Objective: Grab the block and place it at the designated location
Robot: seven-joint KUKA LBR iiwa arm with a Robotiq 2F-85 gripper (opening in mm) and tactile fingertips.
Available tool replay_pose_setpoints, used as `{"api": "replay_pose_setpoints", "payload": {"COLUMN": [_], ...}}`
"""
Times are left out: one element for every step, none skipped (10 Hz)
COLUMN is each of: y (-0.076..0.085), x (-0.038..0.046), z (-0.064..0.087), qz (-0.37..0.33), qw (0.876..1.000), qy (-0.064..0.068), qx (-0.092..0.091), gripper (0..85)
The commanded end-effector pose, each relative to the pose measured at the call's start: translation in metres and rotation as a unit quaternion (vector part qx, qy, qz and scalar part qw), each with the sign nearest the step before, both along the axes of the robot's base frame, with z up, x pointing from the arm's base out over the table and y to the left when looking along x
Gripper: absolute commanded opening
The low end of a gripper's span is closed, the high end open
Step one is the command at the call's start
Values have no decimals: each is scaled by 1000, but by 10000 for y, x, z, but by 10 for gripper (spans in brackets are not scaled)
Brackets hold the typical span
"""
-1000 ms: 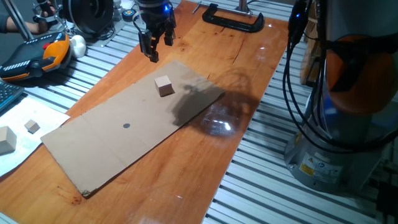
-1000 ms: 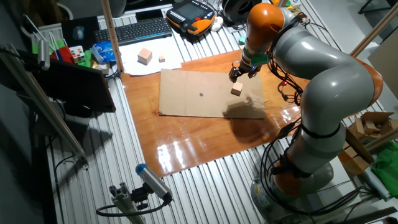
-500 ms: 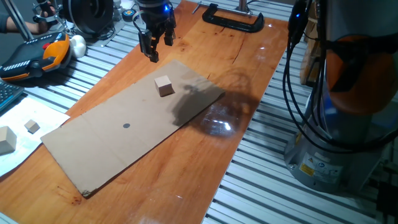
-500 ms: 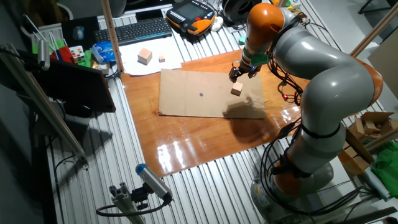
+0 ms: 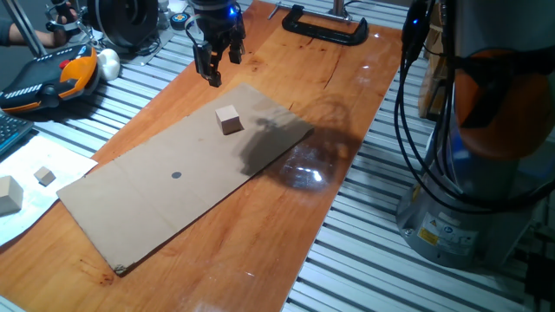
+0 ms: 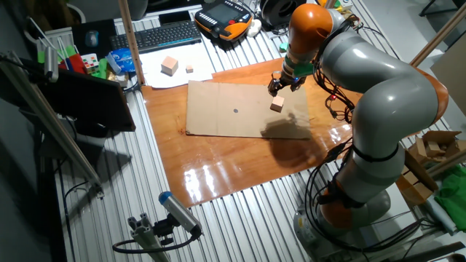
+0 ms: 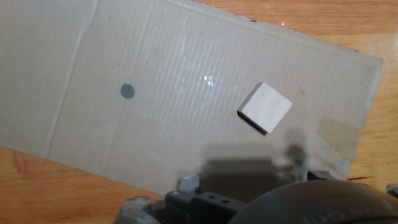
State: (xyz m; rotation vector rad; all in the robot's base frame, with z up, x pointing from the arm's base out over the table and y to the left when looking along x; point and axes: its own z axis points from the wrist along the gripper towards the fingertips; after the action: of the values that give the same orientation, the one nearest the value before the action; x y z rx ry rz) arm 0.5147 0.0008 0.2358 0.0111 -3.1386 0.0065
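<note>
The block (image 5: pixel 229 119) is a small light-brown wooden cube lying on the right part of a flat cardboard sheet (image 5: pixel 156 212). It also shows as the block (image 6: pixel 277 106) and, in the hand view, the block (image 7: pixel 265 107) right of centre. The designated location (image 5: pixel 176 174) is a dark round dot further left on the sheet, seen too as the dot (image 6: pixel 236 111) and the dot (image 7: pixel 127 91). My gripper (image 5: pixel 224 69) hangs above the table, over the sheet, apart from the block, open and holding nothing. The gripper (image 6: pixel 277 86) sits higher than the cube.
A larger tan block (image 5: pixel 9 193) and a tiny pale cube (image 5: pixel 44 177) lie on white paper at the left. A black clamp (image 5: pixel 325 26) sits at the table's far edge. An orange pendant (image 5: pixel 48 82) and a keyboard (image 6: pixel 156 35) lie beyond. The arm's base (image 5: pixel 468 191) stands at the right.
</note>
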Motion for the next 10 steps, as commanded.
{"api": "replay_pose_setpoints", "payload": {"y": [-1,-1,-1,-1,-1,-1,-1,-2,-2,-2], "x": [3,3,3,3,3,2,2,2,1,1], "z": [1,1,1,1,1,1,1,1,1,1], "qz": [143,143,143,142,142,142,145,145,147,147], "qw": [983,983,983,983,983,983,983,983,983,983], "qy": [104,104,104,104,104,104,104,104,103,103], "qx": [-45,-45,-45,-45,-45,-45,-44,-44,-44,-44], "gripper": [10,10,10,10,10,10,10,10,10,10]}}
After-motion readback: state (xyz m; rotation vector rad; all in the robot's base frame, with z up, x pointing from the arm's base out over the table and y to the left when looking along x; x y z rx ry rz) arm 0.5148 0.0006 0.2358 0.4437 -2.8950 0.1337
